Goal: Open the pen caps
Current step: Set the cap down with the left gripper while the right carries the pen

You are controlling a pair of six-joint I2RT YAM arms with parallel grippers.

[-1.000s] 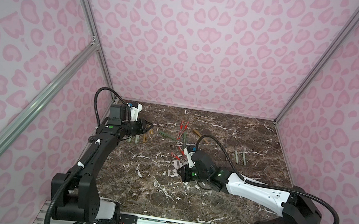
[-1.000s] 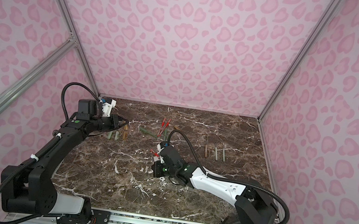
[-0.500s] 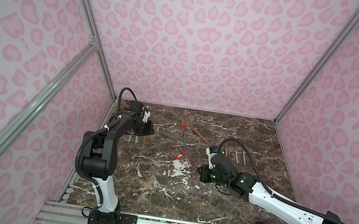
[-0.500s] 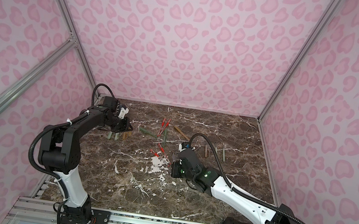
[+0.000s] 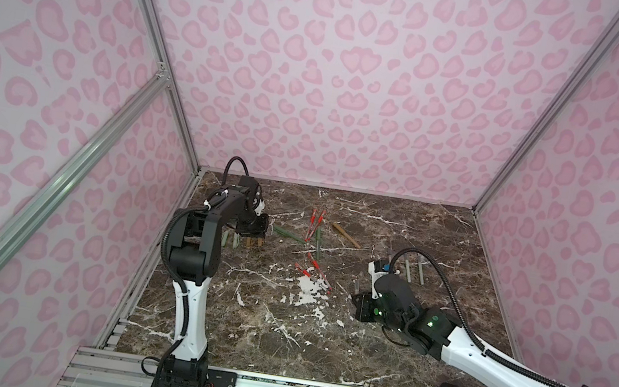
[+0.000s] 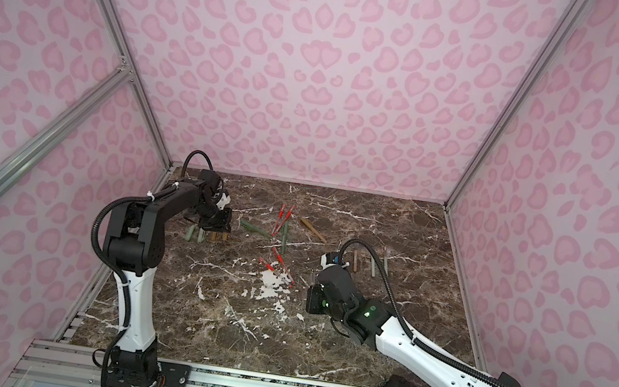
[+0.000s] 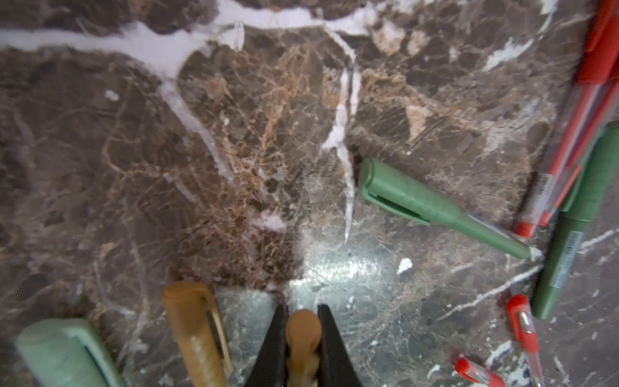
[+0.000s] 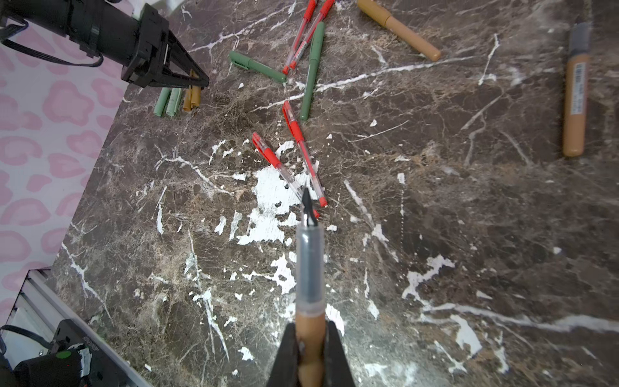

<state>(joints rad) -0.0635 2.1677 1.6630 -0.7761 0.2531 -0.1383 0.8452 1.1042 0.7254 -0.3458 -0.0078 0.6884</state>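
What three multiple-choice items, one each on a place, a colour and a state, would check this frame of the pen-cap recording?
1. Where does the row of loose caps lie?
A. By the left gripper, near the left edge of the table
B. On the white patch mid-table
C. Beside the right arm's base

2. What colour is the cap in the left gripper's jaws?
A. Red
B. Dark green
C. Tan-brown

3. How is the pen in the right gripper?
A. Capped
B. Uncapped, tip bare
C. Lying loose on the table

Answers: 1 A, the right wrist view shows them under that gripper; 2 C, the left wrist view shows tan between the jaws; 3 B, its dark tip is exposed.
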